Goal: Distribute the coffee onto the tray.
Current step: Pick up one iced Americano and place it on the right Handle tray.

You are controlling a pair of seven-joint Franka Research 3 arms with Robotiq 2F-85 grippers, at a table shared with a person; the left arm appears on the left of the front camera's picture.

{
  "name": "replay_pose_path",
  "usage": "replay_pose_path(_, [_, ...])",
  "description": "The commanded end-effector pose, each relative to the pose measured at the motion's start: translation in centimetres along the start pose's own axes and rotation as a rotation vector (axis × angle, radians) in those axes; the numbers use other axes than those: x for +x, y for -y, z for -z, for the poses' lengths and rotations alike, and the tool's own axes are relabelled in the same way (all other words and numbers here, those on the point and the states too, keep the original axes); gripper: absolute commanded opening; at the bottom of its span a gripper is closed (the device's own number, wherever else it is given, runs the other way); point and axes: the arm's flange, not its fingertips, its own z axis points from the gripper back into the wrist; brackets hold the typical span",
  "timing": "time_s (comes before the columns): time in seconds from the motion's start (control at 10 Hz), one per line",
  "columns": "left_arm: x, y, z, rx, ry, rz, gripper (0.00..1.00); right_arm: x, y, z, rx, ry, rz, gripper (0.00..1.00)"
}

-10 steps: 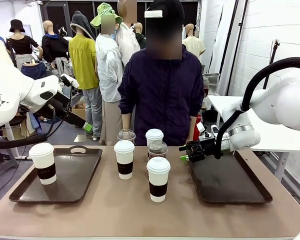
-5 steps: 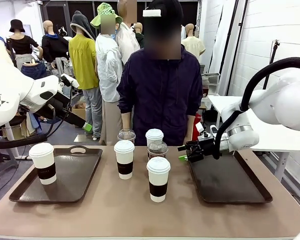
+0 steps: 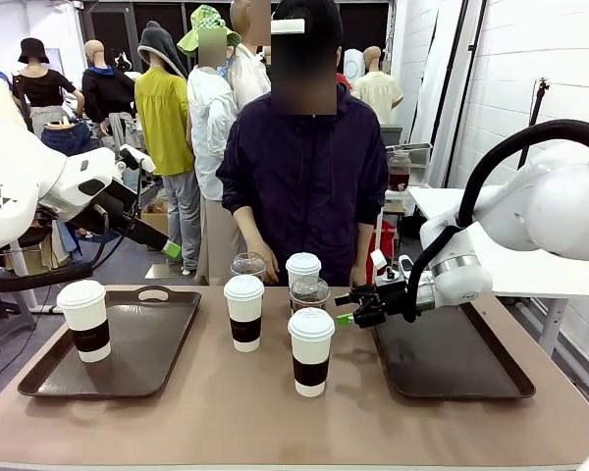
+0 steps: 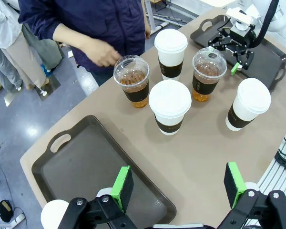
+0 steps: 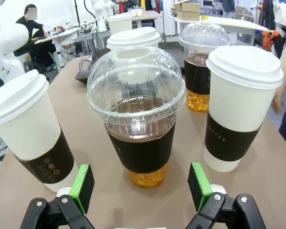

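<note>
Across the brown table (image 3: 226, 422) stand three lidded paper cups (image 3: 244, 312) and two dome-lidded cups (image 3: 308, 292) of brown coffee; another paper cup (image 3: 84, 321) sits in the left tray (image 3: 167, 339). Right gripper (image 3: 346, 307), jaws spread, faces one dome-lidded cup (image 5: 140, 129); left gripper (image 4: 178, 183) is likewise spread.

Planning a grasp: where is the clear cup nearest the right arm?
The clear plastic dome-lidded cup stands mid-table in front view, just left of the right tool.

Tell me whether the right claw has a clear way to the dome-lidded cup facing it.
Probably yes: the right claw is open, squarely facing the dome-lidded cup, with nothing between them.
</note>
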Motion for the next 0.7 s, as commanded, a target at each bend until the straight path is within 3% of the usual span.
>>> replay_pose_path(0.0, [-0.1, -0.2, 0.0, -0.007, 0.002, -0.003, 1.0, -0.4, 1.1, 0.9, -0.019, 0.019, -0.028, 1.0])
replay_pose_path(0.6, [-0.1, -0.2, 0.0, -0.007, 0.002, -0.003, 1.0, -0.7, 2.0, 2.8, 0.036, 0.056, -0.015, 1.0])
